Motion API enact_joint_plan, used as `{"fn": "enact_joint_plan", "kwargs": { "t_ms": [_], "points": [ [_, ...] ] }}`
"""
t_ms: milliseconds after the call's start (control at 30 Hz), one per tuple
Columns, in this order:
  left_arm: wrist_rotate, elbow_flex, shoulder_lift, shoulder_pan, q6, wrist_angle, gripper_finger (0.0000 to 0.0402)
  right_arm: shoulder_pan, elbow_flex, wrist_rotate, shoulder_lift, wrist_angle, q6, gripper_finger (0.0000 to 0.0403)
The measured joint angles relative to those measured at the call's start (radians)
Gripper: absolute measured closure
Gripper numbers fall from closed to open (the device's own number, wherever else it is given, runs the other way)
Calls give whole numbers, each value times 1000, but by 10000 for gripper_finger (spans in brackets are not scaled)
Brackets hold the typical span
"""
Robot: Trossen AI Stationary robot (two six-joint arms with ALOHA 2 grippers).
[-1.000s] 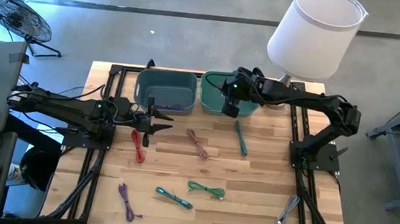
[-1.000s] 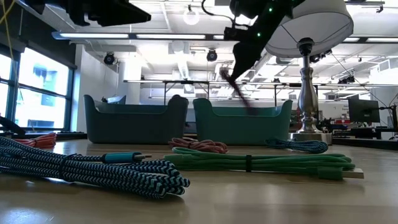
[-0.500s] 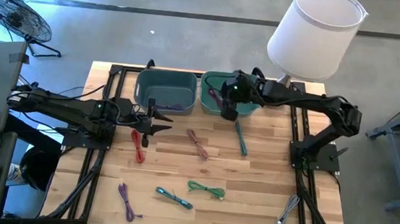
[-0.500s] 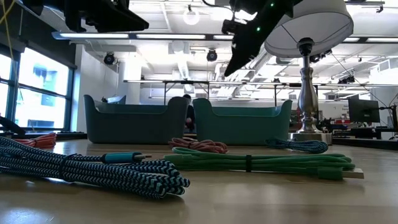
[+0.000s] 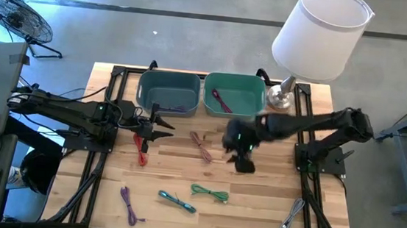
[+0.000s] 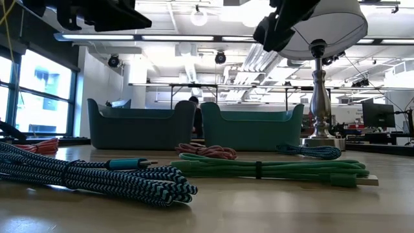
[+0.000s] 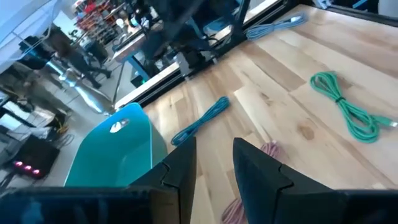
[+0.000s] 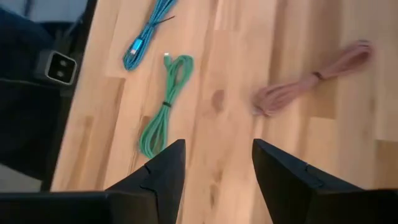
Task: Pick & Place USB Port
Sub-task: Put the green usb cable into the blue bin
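Note:
Several coiled USB cables lie on the wooden table: red [image 5: 140,147], pink [image 5: 201,145], green [image 5: 209,193], blue-teal [image 5: 177,200], purple [image 5: 129,203] and grey [image 5: 292,215]. A dark maroon cable [image 5: 218,99] lies inside the teal bin [image 5: 258,97], beside the grey-blue bin [image 5: 167,89]. My right gripper [image 5: 242,162] hangs open and empty over the table's middle, between the pink and green cables; its wrist view shows the green cable [image 8: 163,112] and the pink cable [image 8: 311,81] beneath it. My left gripper [image 5: 159,128] waits open above the red cable, near the grey-blue bin.
A lamp with a white shade [image 5: 320,34] stands on its metal base [image 5: 280,98] at the far right corner, next to the teal bin. A teal cable [image 7: 199,124] lies near the right gripper. Black frame rails run along both table sides. Bare wood shows between the cables.
My right gripper let go of the dark maroon cable, which fell into the teal bin. It then swung from above that bin toward the near edge and now stands over the table's middle. The left arm kept still.

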Motion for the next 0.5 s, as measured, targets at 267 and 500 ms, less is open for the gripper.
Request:
{"fn": "enact_joint_plan", "kwargs": {
  "t_ms": [267,500],
  "points": [
    [3,0,0,0,-24,0,299,222,0,216,131,58,105,224],
    [31,0,0,0,-87,-3,299,289,0,238,276,97,262,224]
  ]
}}
